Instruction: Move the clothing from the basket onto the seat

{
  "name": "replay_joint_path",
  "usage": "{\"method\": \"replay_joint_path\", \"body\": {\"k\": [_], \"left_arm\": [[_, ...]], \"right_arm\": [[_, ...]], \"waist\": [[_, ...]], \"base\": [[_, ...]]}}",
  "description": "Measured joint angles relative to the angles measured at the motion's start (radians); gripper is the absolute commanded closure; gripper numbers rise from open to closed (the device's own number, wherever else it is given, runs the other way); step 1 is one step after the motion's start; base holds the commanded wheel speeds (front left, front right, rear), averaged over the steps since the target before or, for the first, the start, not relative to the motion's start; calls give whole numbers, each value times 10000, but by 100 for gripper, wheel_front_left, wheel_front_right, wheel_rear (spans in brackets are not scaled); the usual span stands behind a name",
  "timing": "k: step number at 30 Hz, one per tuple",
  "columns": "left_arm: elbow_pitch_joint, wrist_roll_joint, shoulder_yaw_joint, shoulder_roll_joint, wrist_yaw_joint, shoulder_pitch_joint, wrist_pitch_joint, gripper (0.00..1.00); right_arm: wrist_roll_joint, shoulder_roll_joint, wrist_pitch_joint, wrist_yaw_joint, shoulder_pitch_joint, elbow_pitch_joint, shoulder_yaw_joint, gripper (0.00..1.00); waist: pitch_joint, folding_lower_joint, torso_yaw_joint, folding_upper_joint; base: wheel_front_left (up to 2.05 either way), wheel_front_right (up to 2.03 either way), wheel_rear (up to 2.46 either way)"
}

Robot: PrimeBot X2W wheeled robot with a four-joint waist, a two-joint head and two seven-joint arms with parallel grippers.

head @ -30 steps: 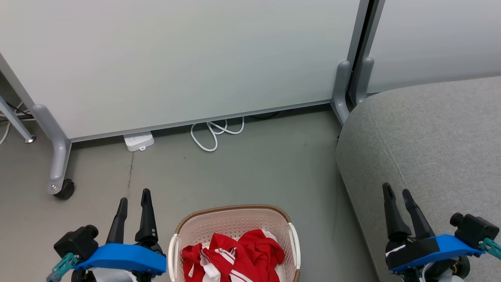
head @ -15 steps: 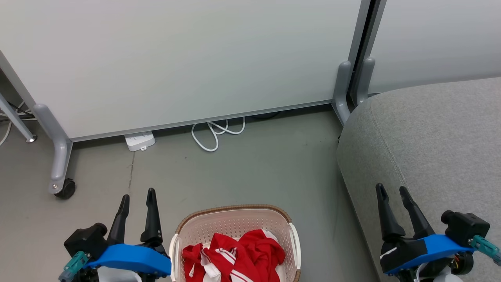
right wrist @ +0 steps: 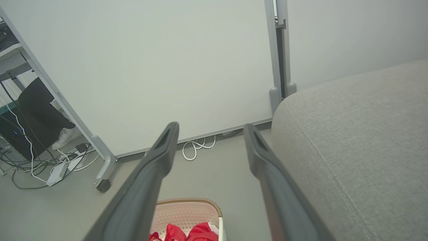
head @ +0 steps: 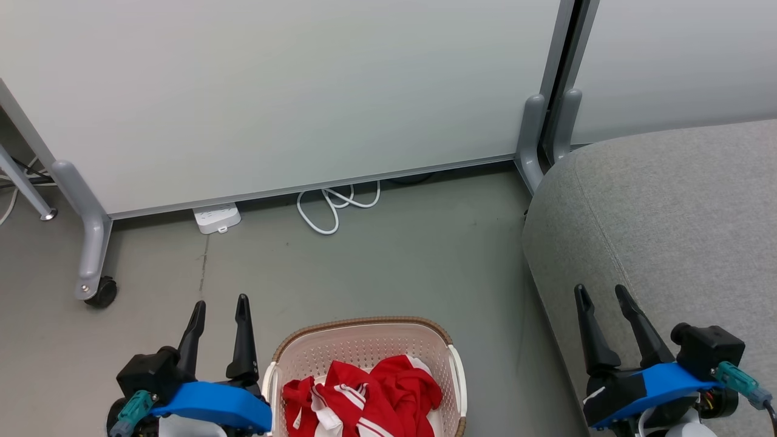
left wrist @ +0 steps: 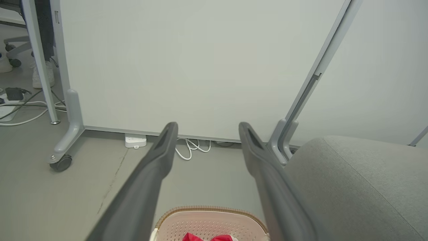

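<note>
Left of the basket point(head: 364, 323), well apart from it, a caster wheel point(head: 101, 294) of the pale partition stands on the grey floor point(head: 394, 267). The left gripper point(head: 221, 301) sits just beside the basket's left handle. Its jaws are spread and empty, pointing forward past the basket toward the partition's foot. That arm's wrist view looks out almost level along the floor, so the basket's far rim shows only at its bottom edge.

The clothing point(head: 370, 394) lies heaped inside the basket, red with white stripes, and spreads across most of the basket's width. The near part of the basket is cut off by the picture's edge. From the left jaws the heap lies to the right, back toward the robot, and lower.

Right of the basket, across a strip of bare floor, the right gripper point(head: 601, 290) hangs at the near edge of the seat point(head: 668, 206). Its jaws are also spread and hold nothing, and they point forward in the same way. The seat, with no garment on it, rises well to the basket's right.

The left arm is the nearer one. I judge that its wrist must swing right and tip downward before the jaws can reach the fabric.
</note>
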Motion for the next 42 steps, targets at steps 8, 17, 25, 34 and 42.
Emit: {"method": "replay_joint_path", "body": {"k": [8,17,25,34,42], "left_arm": [[105,485,-104,8,38,-16,-165,0],[263,857,-169,15,84,-57,-316,0],[366,1164,-234,23,128,-61,-483,0],[414,1250,-328,23,130,-87,-516,0],[420,1227,-370,25,134,-95,-516,0]], "right_arm": [[-596,-10,0,2,2,-29,-13,0],[-1091,-17,-46,2,1,-8,2,0],[-1603,-25,-127,4,-4,13,-21,0],[-1793,-27,-180,13,-24,10,-2,0],[-1789,-27,-178,13,-27,-15,31,0]], "waist": [[11,0,18,0],[10,0,41,0],[15,0,51,0],[42,0,48,0],[123,0,36,0]], "base": [[0,0,0],[0,0,0],[0,0,0],[0,0,0],[0,0,0]]}}
